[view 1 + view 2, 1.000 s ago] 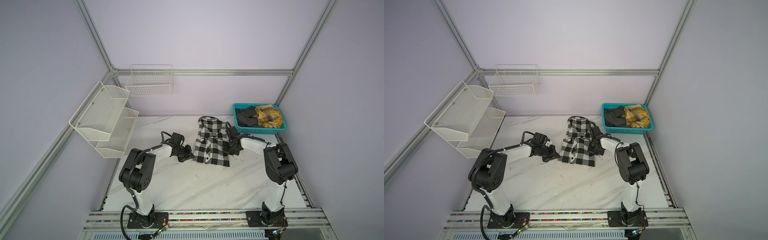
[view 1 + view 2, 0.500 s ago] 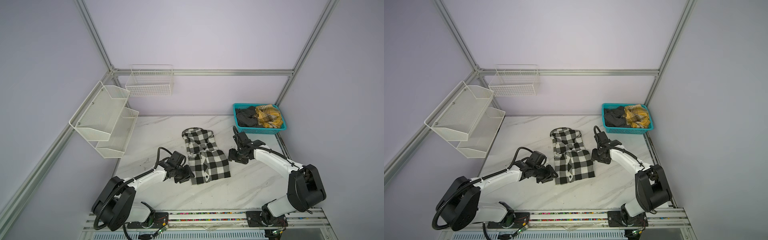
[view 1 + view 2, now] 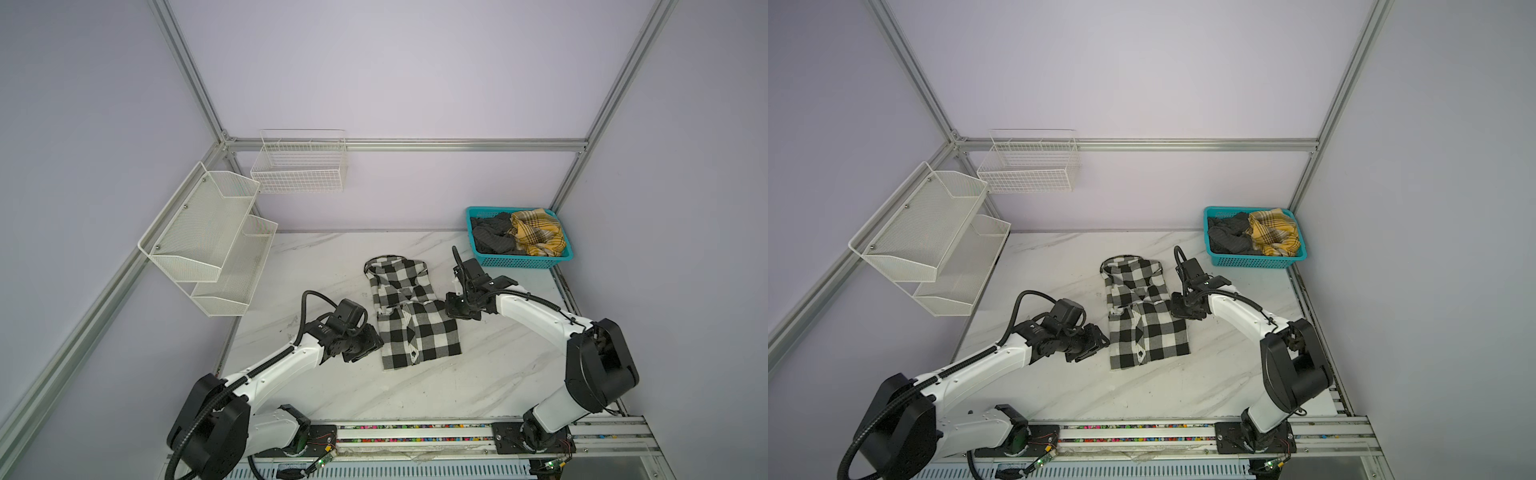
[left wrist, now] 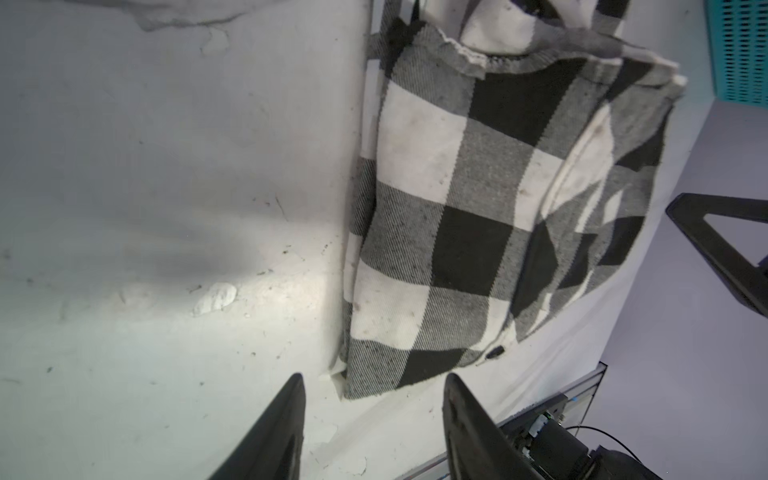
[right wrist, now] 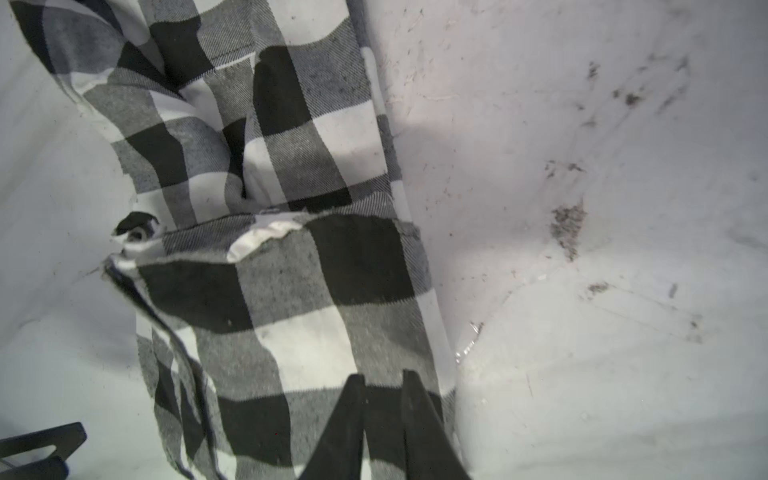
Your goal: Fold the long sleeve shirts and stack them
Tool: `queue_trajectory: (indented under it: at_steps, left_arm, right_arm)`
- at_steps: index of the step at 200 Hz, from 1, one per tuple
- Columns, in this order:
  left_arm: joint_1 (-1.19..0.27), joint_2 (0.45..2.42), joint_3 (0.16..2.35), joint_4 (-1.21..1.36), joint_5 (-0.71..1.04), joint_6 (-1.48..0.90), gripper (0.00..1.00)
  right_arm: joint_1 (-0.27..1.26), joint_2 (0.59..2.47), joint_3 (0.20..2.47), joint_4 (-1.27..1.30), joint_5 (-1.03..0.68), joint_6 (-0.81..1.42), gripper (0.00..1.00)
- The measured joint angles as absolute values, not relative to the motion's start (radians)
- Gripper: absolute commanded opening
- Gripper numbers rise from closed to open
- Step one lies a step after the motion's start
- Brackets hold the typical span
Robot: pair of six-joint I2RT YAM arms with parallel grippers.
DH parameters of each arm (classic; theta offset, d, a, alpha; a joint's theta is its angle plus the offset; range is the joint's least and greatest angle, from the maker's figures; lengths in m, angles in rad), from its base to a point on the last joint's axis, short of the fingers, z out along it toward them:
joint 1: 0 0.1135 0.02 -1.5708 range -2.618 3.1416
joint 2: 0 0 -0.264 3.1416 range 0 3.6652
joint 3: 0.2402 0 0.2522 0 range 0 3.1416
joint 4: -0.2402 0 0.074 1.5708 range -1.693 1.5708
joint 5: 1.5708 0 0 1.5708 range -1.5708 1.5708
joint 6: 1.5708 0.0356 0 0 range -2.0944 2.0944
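On the marble table (image 3: 415,399), shirt (image 3: 415,328) dragged nearer (half-folded); right pincer (image 5: 383,378) slightly opened.

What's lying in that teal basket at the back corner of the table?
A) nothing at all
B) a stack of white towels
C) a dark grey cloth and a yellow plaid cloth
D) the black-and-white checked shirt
C: the teal basket holds a dark grey cloth next to a yellow plaid cloth, while the checked shirt lies out on the table.
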State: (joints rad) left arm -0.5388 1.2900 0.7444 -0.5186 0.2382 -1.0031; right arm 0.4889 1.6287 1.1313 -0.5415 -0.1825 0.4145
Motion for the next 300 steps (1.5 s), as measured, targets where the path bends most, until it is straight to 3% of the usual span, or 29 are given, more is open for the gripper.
queue_trajectory:
  at_steps: [36,99,134,159,173,263,279,300]
  left_arm:
    - [-0.464,1.451,0.849,-0.483,0.237,-0.986,0.37]
    - [-0.491,1.648,1.069,-0.449,0.311,-0.965,0.38]
    - [-0.540,1.716,1.163,-0.421,0.347,-0.946,0.38]
    - [-0.529,1.799,1.227,-0.400,0.377,-0.941,0.38]
    - [-0.514,1.854,1.274,-0.396,0.389,-0.937,0.37]
    - [-0.463,1.959,1.352,-0.484,0.333,-0.894,0.29]
    - [-0.458,1.951,1.341,-0.496,0.318,-0.884,0.33]
    - [-0.457,1.898,1.316,-0.533,0.291,-0.865,0.45]
  right_arm:
    - [0.523,1.807,1.196,-0.443,-0.207,0.426,0.14]
    - [0.555,1.977,1.303,-0.351,-0.239,0.448,0.12]
    - [0.562,1.973,1.323,-0.384,-0.220,0.460,0.16]
    - [0.562,1.942,1.349,-0.439,-0.194,0.471,0.41]
    - [0.562,1.902,1.359,-0.472,-0.176,0.484,0.48]
    - [0.550,1.640,1.238,-0.594,-0.084,0.489,0.51]
    - [0.548,1.632,1.183,-0.601,-0.086,0.481,0.52]
    - [0.548,1.633,1.115,-0.603,-0.090,0.457,0.52]
